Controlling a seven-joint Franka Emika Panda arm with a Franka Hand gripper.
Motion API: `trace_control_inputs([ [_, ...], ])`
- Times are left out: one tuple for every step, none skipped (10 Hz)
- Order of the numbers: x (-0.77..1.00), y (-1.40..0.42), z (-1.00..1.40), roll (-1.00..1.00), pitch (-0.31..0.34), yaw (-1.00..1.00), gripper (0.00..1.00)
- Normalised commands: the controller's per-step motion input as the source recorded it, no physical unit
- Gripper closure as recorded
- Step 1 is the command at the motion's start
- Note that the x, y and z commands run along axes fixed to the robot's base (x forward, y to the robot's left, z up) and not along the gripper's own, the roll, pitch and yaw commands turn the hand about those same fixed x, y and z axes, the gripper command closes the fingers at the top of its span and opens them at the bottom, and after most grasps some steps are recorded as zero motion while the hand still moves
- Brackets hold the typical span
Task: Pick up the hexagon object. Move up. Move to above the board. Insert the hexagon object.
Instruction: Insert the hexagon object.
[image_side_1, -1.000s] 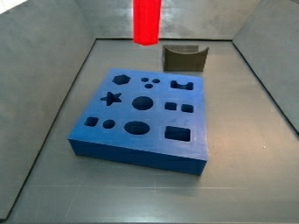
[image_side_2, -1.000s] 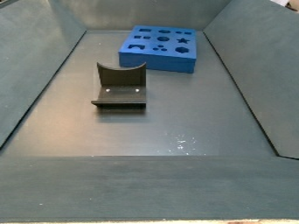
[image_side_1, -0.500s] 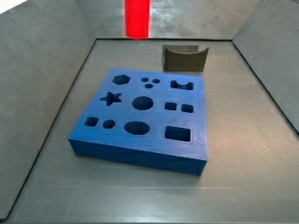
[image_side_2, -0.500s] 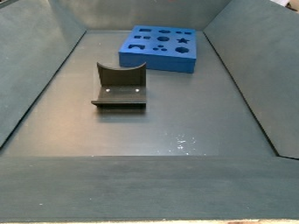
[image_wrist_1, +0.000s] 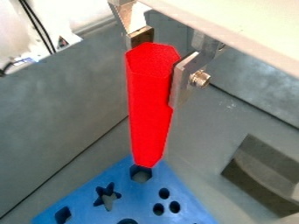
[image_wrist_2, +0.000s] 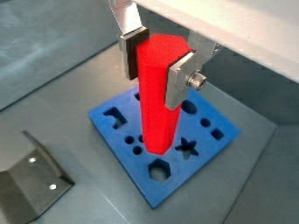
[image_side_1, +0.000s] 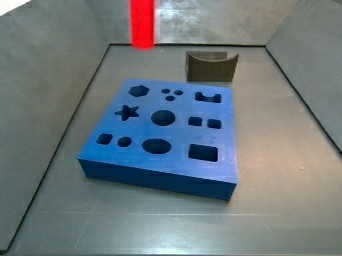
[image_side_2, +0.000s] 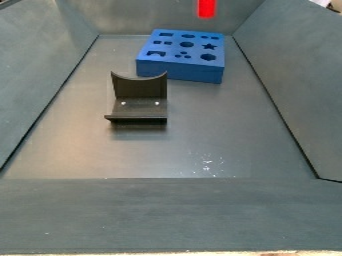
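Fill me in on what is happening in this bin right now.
The arm's pincer is shut on the red hexagon object, holding it upright in the air. In both wrist views the rod hangs over the blue board, its lower end above the holes and not in any of them. In a side view only the rod's lower end shows above the board. The dark fixture stands apart on the floor.

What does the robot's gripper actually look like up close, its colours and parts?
In both wrist views the gripper hangs above the blue board. It has two flat silver metal fingers with dark pads on their inner faces. A round silver bolt head sticks out from one finger. Above them sits a pale, whitish body. No cables or markings show on the gripper itself.
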Motion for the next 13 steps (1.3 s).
trace_control_inputs([
  [0.00, 0.18, -0.90, 0.00, -0.104, -0.70, 1.00],
  [0.04, 0.10, -0.68, 0.00, -0.060, -0.48, 1.00],
  [0.00, 0.00, -0.03, 0.00, 0.000, 0.00, 1.00],
  [-0.08, -0.04, -0.53, 0.11, -0.119, 0.00, 1.00],
  [-0.09, 0.00, -0.96, 0.14, -0.104, -0.05, 1.00],
  [-0.06, 0.00, -0.70, 0.04, -0.106, -0.02, 1.00],
  [0.00, -0.05, -0.12, 0.00, -0.040, 0.00, 1.00],
  [0.00, -0.18, -0.57, 0.11, -0.093, 0.00, 1.00],
  [0.09, -0.01, -0.38, 0.04, -0.006, 0.00, 1.00],
  [0.00, 0.00, -0.02, 0.00, 0.000, 0.00, 1.00],
  [-0.02, 0.17, -0.01, -0.02, 0.000, 0.00, 1.00],
  [-0.19, 0.36, -0.07, -0.02, 0.000, -0.09, 1.00],
  [-0.08, 0.14, -0.02, -0.01, 0.000, -0.04, 1.00],
])
